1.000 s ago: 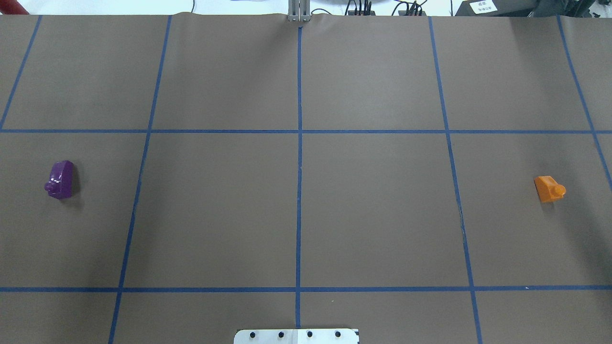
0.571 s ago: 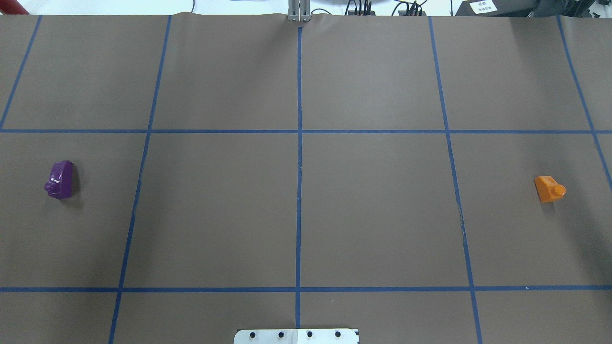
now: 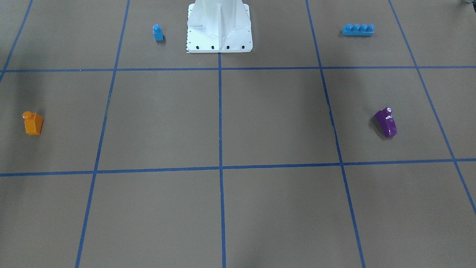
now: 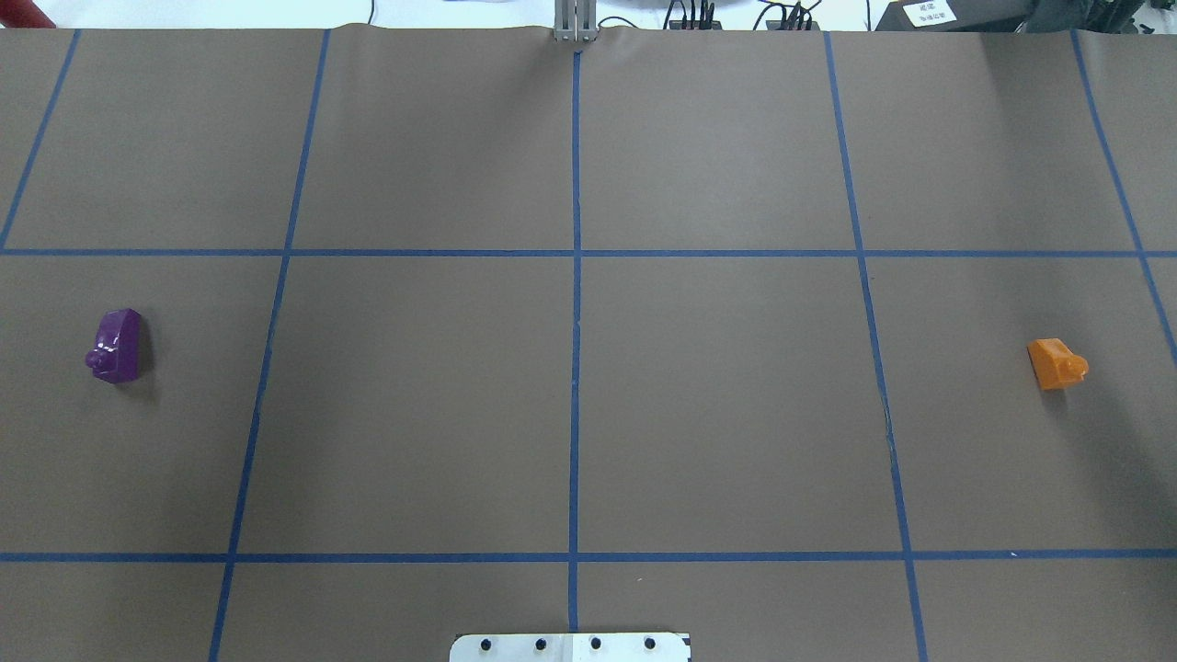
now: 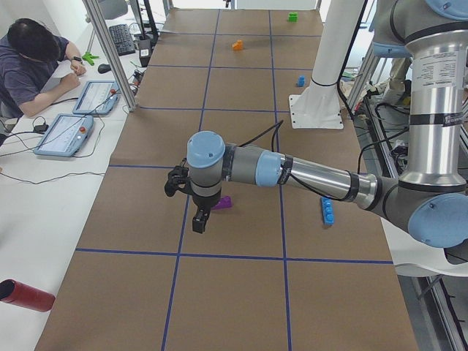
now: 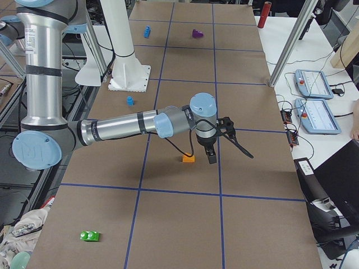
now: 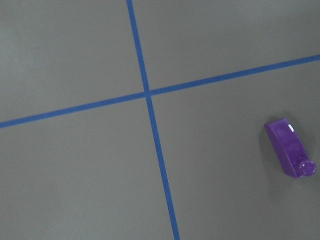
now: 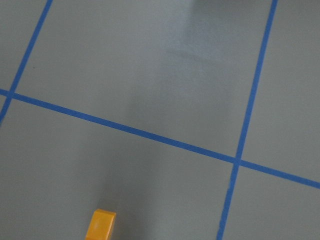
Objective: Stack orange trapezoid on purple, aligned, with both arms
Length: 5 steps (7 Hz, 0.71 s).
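Observation:
The purple brick (image 4: 118, 346) lies on the brown table at its left side; it also shows in the front view (image 3: 386, 123) and at the right edge of the left wrist view (image 7: 290, 148). The orange trapezoid (image 4: 1056, 363) lies at the far right, and shows at the bottom edge of the right wrist view (image 8: 101, 226). My left gripper (image 5: 199, 219) hangs high above the table, some way off from the purple brick (image 5: 223, 202). My right gripper (image 6: 211, 156) hangs high above the table, clear of the orange trapezoid (image 6: 188, 159). I cannot tell whether either gripper is open or shut.
A small blue single-stud brick (image 3: 158, 32) and a long blue four-stud brick (image 3: 358, 29) lie either side of the white robot base (image 3: 219, 41). A green brick (image 6: 89, 236) lies near one table end, a red cylinder (image 5: 25, 295) at the other. An operator (image 5: 29, 62) sits alongside.

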### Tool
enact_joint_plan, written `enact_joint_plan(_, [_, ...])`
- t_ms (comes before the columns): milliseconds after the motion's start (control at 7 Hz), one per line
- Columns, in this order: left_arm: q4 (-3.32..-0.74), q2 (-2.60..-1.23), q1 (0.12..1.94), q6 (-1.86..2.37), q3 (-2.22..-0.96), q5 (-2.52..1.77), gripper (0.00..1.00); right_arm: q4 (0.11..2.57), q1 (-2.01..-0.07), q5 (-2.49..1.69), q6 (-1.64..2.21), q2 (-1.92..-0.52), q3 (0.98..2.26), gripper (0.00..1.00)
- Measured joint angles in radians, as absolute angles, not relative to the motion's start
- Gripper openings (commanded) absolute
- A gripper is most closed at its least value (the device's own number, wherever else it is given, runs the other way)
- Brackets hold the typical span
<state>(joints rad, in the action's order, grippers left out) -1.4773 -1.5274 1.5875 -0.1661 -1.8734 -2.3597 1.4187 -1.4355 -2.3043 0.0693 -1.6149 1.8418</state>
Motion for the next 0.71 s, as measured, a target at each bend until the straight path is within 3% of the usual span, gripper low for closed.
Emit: enact_joint_plan(714, [-1.645, -1.497, 1.449, 0.109, -1.839, -2.396, 1.0, 1.385, -1.296, -2.291, 0.223, -1.568, 1.837, 1.0])
